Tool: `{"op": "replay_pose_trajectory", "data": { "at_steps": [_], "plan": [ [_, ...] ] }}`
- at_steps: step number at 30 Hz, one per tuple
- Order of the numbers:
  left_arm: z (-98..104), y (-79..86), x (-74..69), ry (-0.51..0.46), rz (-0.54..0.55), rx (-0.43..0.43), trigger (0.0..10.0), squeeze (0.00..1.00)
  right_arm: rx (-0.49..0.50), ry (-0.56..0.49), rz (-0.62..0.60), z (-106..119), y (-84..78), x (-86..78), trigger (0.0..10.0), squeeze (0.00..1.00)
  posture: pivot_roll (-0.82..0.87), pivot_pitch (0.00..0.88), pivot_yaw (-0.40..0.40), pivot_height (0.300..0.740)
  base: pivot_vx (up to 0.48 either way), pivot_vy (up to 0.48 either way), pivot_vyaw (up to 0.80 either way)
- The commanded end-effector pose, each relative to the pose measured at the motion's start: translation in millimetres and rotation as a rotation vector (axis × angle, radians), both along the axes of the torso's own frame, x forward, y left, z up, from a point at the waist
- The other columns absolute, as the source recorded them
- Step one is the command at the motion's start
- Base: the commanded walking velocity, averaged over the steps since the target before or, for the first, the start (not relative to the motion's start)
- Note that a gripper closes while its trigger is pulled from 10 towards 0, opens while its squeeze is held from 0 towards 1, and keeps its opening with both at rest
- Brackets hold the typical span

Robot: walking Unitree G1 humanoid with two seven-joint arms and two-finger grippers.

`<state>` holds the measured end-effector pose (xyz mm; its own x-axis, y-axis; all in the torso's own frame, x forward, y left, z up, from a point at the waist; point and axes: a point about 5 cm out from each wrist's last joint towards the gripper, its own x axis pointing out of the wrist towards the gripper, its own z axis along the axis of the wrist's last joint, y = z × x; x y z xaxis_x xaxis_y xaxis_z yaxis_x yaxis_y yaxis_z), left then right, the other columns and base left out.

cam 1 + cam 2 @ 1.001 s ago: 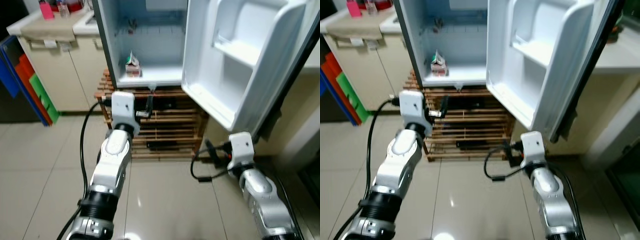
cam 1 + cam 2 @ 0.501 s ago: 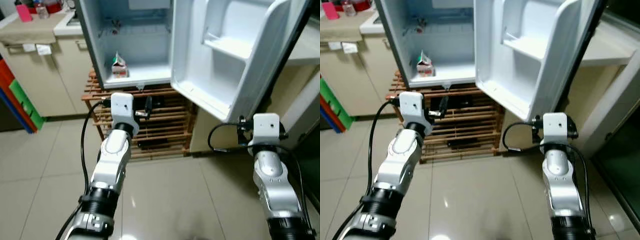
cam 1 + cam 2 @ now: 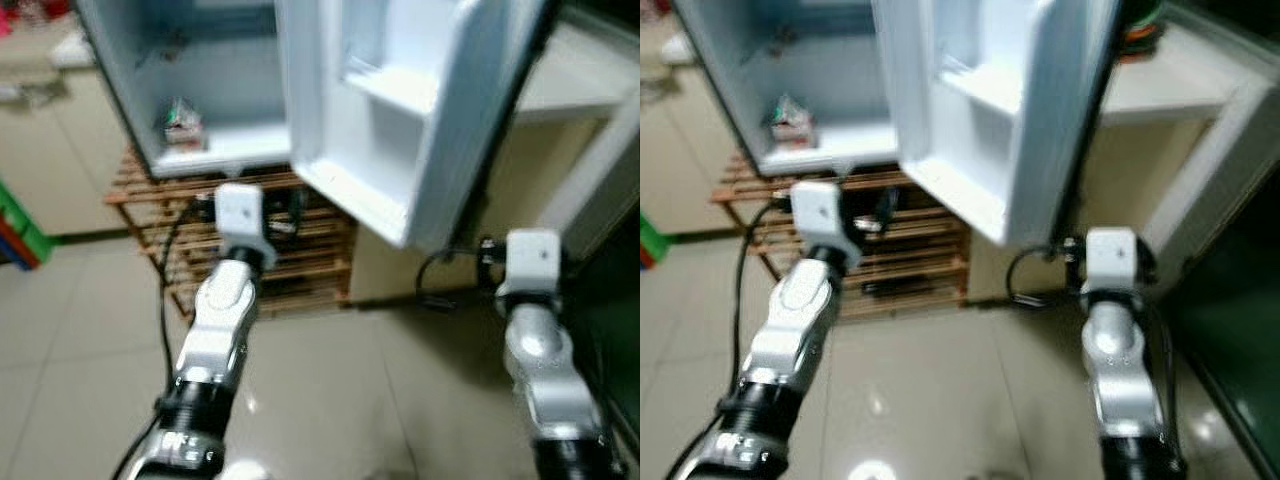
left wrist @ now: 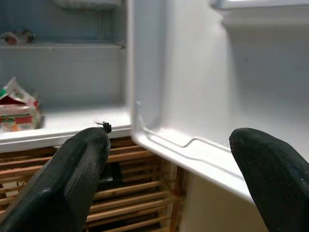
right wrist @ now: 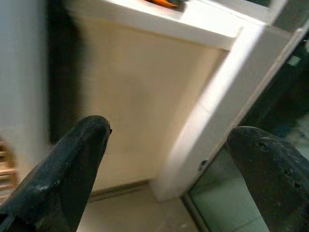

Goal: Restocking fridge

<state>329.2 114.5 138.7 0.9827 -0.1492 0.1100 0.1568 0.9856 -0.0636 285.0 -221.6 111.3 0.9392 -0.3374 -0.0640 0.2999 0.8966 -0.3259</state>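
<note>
**Open fridge, one carton inside, both grippers empty**

One fridge (image 3: 200, 90) stands on a wooden rack (image 3: 300, 250), its one door (image 3: 400, 110) swung wide. One carton (image 4: 17, 108) sits on the fridge floor, well beyond the left gripper (image 4: 169, 169), whose fingers (image 4: 72, 174) are spread wide and hold nothing. The right gripper (image 5: 169, 169) is also wide open and empty, facing a cream cabinet (image 5: 145, 96) beside the door. Since half a second ago the head view has shifted right and blurred; both arms stay stretched forward.
</note>
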Motion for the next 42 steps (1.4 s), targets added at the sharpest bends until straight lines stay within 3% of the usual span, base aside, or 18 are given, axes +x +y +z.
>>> {"op": "replay_pose_trajectory", "data": {
  "at_steps": [1,4,5,6,7,12,15,16,18,19,20,23,24,31,36,38,42],
  "plan": [
    [-22,2.4,5.4,0.144,0.035,0.034,10.0,0.00,-0.033,-0.019,-0.073,9,-14.1,6.3,10.0,0.00,-0.18,0.000,0.042,0.740,0.000,0.000,0.00],
    [-60,17.0,6.0,0.358,0.094,0.110,10.0,0.00,-0.061,-0.047,-0.110,20,-24.3,17.6,10.0,0.00,-0.17,0.000,0.042,0.740,0.000,0.000,0.00],
    [-86,25.4,0.2,0.492,0.107,0.178,10.0,0.00,-0.085,-0.070,-0.130,29,-31.6,28.9,10.0,0.00,-0.17,0.000,0.039,0.740,0.000,0.000,0.00],
    [-86,25.4,0.2,0.492,0.107,0.178,10.0,0.00,-0.085,-0.070,-0.130,29,-31.6,28.9,10.0,0.00,-0.17,0.000,0.039,0.740,0.000,0.000,0.00],
    [-107,30.9,-8.4,0.598,0.097,0.238,10.0,0.00,-0.105,-0.092,-0.137,37,-35.5,40.1,10.0,0.00,-0.17,0.000,0.038,0.740,0.000,0.000,0.00],
    [-147,37.6,-35.9,0.796,0.036,0.378,10.0,0.00,-0.106,-0.139,-0.119,62,-32.3,71.8,10.0,0.00,-0.16,0.000,0.035,0.740,0.000,0.000,0.00],
    [-160,37.3,-47.8,0.855,0.008,0.430,10.0,0.00,-0.045,-0.159,-0.049,77,-13.4,92.3,10.0,0.00,-0.16,0.000,0.035,0.740,0.000,0.000,0.00],
    [-160,37.3,-47.8,0.855,0.008,0.430,10.0,0.00,-0.045,-0.159,-0.049,77,-13.4,92.3,10.0,0.00,-0.16,0.000,0.035,0.740,0.000,0.000,0.00],
    [-166,33.1,-53.3,0.881,-0.012,0.453,10.0,0.00,0.032,-0.166,0.060,87,16.7,110.3,10.0,0.00,-0.16,0.000,0.031,0.740,0.000,0.000,0.00],
    [-166,33.1,-53.3,0.881,-0.012,0.453,10.0,0.00,0.032,-0.166,0.060,87,16.7,110.3,10.0,0.00,-0.16,0.000,0.031,0.740,0.000,0.000,0.00],
    [-168,30.5,-54.3,0.881,-0.025,0.465,10.0,0.00,0.072,-0.164,0.137,93,38.4,118.3,10.0,0.00,-0.15,0.000,0.027,0.740,0.000,0.000,0.00],
    [-168,29.7,-54.1,0.879,-0.030,0.473,10.0,0.00,0.095,-0.164,0.178,96,52.0,123.2,10.0,0.00,-0.13,0.000,0.019,0.740,0.000,0.000,0.00],
    [-167,29.7,-53.5,0.875,-0.030,0.474,10.0,0.00,0.116,-0.167,0.222,99,66.0,126.3,10.0,0.00,-0.12,0.000,0.014,0.740,0.000,0.000,0.00],
    [-167,29.0,-52.4,0.863,-0.036,0.473,10.0,0.00,0.264,-0.154,0.367,100,100.7,126.4,10.0,0.00,-0.12,0.000,0.014,0.740,0.000,0.000,0.00],
    [-166,26.5,-51.3,0.857,-0.048,0.474,10.0,0.00,0.364,-0.138,0.594,100,136.1,110.6,10.0,0.00,-0.13,0.000,0.015,0.740,0.000,0.000,0.00],
    [-165,25.3,-49.9,0.854,-0.049,0.469,10.0,0.00,0.375,-0.100,0.720,98,145.6,96.6,10.0,0.00,-0.13,0.000,0.013,0.740,0.000,0.000,0.00],
    [-158,15.0,-43.0,0.817,-0.080,0.453,10.0,0.00,0.540,-0.016,1.037,103,138.6,39.4,10.0,0.00,-0.16,0.000,0.020,0.740,0.000,0.000,0.00]
  ]
}}
